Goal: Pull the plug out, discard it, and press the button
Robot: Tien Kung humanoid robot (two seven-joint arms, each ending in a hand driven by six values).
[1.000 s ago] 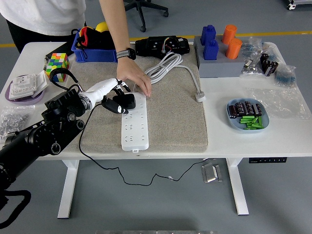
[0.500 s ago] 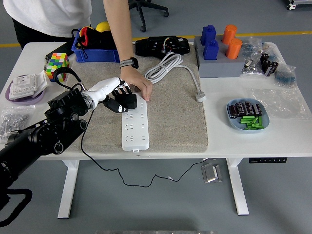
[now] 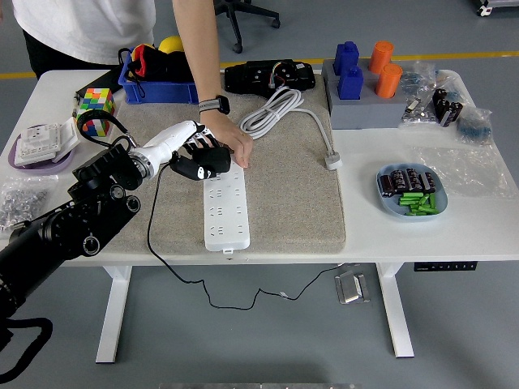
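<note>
A white power strip (image 3: 226, 207) lies lengthwise on the grey mat (image 3: 284, 194). My left hand (image 3: 193, 156), white with black fingers, is shut on a black plug (image 3: 207, 168) at the strip's far end; its thin black cable hangs off the table's front edge. I cannot tell whether the plug still sits in the socket. A person's hand (image 3: 226, 139) presses down on the strip's far end, right beside my hand. The strip's button is hidden under the hands. My right arm is not in view.
The strip's coiled white cord (image 3: 276, 109) lies at the mat's far side. A Rubik's cube (image 3: 96, 110) and blue bin (image 3: 154, 85) stand at the back left, a grey block with blue and orange pieces (image 3: 365, 89) at back right, a blue dish (image 3: 412, 194) at right.
My left hand with the plug has moved up and away from me by a little, toward the strip's far end. The person's forearm has swung more upright; the hand stays on the strip.
</note>
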